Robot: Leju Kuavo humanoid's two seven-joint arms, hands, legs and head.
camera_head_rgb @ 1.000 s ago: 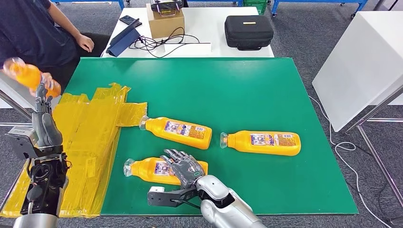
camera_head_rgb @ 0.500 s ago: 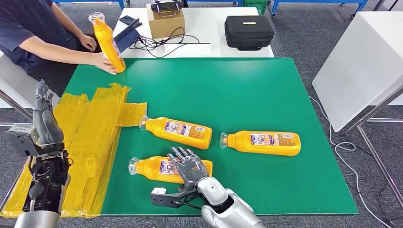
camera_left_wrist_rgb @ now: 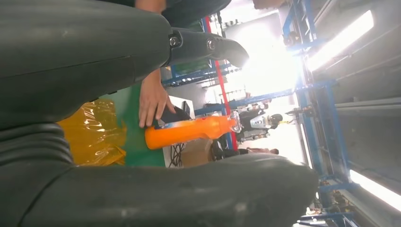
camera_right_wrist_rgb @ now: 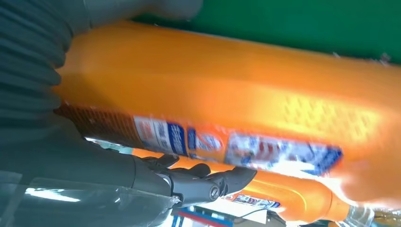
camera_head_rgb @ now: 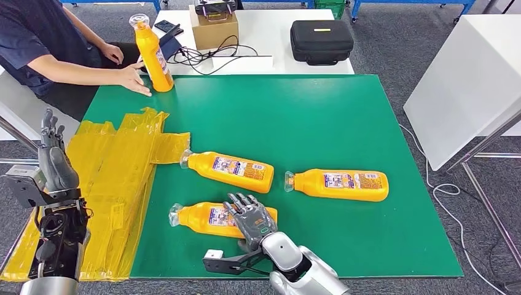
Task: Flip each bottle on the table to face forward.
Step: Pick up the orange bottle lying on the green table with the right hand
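Three orange bottles lie on their sides on the green table (camera_head_rgb: 368, 246), labels up and caps to the left: a near bottle (camera_head_rgb: 199, 218), a middle bottle (camera_head_rgb: 230, 171) and a right bottle (camera_head_rgb: 341, 184). My right hand (camera_head_rgb: 250, 220) is over the near bottle, mostly open. The right wrist view shows that bottle (camera_right_wrist_rgb: 227, 104) close up with my fingers (camera_right_wrist_rgb: 208, 182) not closed round it. A fourth bottle (camera_head_rgb: 152, 55) stands upright at the table's far left corner beside a person's hand (camera_head_rgb: 132, 80). My left hand (camera_head_rgb: 54, 157) is raised off the table's left edge, fingers straight, holding nothing.
Crumpled yellow plastic sheets (camera_head_rgb: 117, 178) cover the table's left side. A seated person leans in at the far left. Behind the green table, a white table carries a black case (camera_head_rgb: 321, 40), a cardboard box (camera_head_rgb: 213, 27) and cables. A white cabinet (camera_head_rgb: 473, 80) stands to the right.
The person carried the fourth bottle from above my left hand and stood it upright at the far left corner. My right hand and the near bottle shifted slightly right.
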